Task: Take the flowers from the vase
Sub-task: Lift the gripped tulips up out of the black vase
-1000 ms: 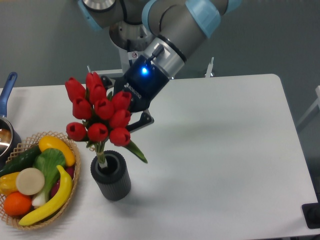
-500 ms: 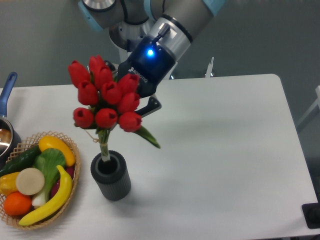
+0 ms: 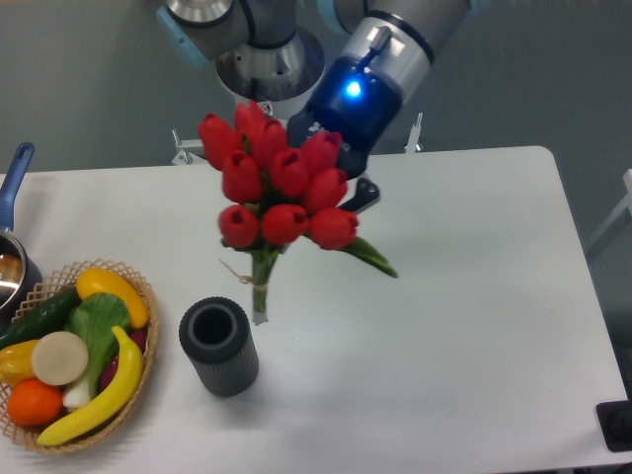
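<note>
The flowers [image 3: 281, 188], a tied bunch of red tulip buds with green stems and leaves, hang in the air above the table, fully out of the vase. Their stem ends reach down to just right of the vase rim. The vase [image 3: 218, 347], a dark grey ribbed cylinder, stands upright and empty near the table's front left. My gripper [image 3: 341, 202] is behind the bunch, mostly hidden by the buds, and is shut on the flowers; one dark finger [image 3: 363, 193] shows at the right of the buds.
A wicker basket [image 3: 141, 348] of fruit and vegetables sits at the front left, close to the vase. A blue-handled pot [image 3: 14, 202] is at the left edge. A dark object [image 3: 617, 427] lies at the front right corner.
The gripper has lifted the flowers up and to the right; the stems have come fully out of the vase, which has stayed in place.
</note>
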You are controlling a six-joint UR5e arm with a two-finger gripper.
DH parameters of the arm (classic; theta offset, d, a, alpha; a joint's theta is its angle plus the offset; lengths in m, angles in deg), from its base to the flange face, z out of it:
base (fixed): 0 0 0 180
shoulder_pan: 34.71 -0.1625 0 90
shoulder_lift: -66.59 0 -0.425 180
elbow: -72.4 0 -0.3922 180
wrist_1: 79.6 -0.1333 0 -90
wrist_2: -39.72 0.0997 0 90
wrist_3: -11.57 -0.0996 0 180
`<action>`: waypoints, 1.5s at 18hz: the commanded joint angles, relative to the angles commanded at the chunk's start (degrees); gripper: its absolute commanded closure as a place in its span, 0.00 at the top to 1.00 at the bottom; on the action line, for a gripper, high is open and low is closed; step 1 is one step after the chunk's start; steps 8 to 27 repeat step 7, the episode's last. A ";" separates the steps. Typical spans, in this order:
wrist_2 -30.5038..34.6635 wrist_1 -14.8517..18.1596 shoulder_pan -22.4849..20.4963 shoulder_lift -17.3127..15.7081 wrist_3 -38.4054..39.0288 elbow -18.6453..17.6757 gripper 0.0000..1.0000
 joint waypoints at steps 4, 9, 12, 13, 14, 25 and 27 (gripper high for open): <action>0.00 0.00 -0.35 0.00 -0.44 -0.44 0.41; 0.00 -0.09 -0.53 0.00 -0.53 -0.79 0.41; 0.00 -0.09 -0.53 0.00 -0.53 -0.79 0.41; 0.00 -0.09 -0.53 0.00 -0.53 -0.79 0.41; 0.00 -0.09 -0.53 0.00 -0.53 -0.79 0.41; 0.00 -0.09 -0.53 0.00 -0.53 -0.79 0.41; 0.00 -0.09 -0.53 0.00 -0.53 -0.79 0.41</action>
